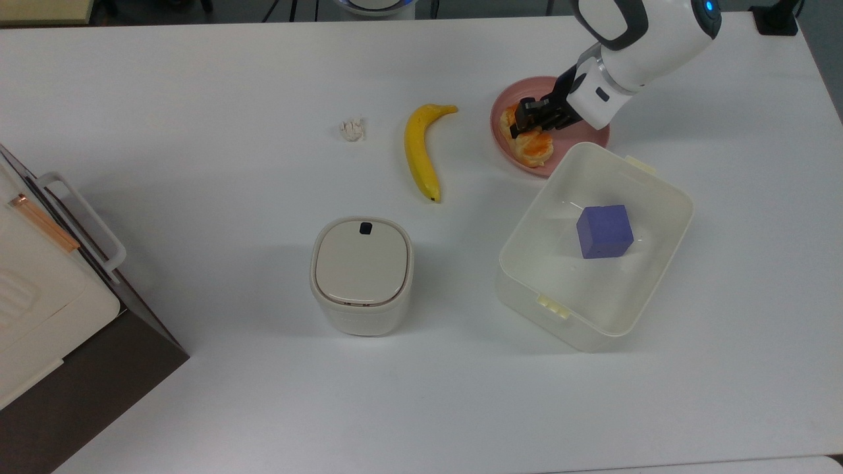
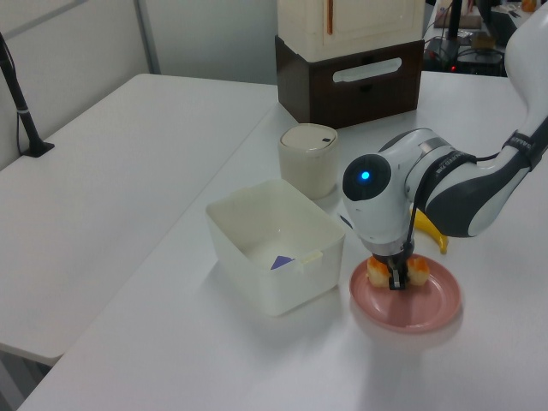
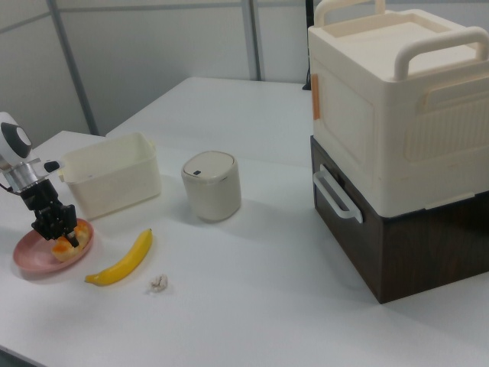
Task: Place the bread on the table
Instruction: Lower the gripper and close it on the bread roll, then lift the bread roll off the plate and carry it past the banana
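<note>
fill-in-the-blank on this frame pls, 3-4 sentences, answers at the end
1. The bread lies on a round ____ plate.
2. The gripper is down at the ____.
3. In the top view, the banana lies on the table to the plate's ____.
4. The white bin holds a ____ cube.

Missing words: pink; bread; left; purple
</note>
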Robot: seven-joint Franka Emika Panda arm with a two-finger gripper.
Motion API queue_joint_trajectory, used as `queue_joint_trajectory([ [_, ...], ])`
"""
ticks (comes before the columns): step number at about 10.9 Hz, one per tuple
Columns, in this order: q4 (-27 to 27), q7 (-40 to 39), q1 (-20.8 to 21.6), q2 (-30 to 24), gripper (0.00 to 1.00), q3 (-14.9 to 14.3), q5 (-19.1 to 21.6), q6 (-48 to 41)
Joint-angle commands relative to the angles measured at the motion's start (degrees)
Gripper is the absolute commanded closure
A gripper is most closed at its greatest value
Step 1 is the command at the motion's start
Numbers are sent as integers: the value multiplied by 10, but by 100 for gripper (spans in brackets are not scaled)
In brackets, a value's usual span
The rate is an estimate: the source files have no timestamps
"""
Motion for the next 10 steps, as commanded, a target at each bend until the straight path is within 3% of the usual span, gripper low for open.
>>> queue_joint_trajectory([
  [1, -7, 16, -16, -47, 100, 3, 5, 9],
  [3, -1, 6, -44, -89, 100, 3, 50, 9],
  [6, 1, -11, -106, -111, 100, -3, 50, 12],
  [10, 16, -23, -228, -101, 100, -16, 50, 14],
])
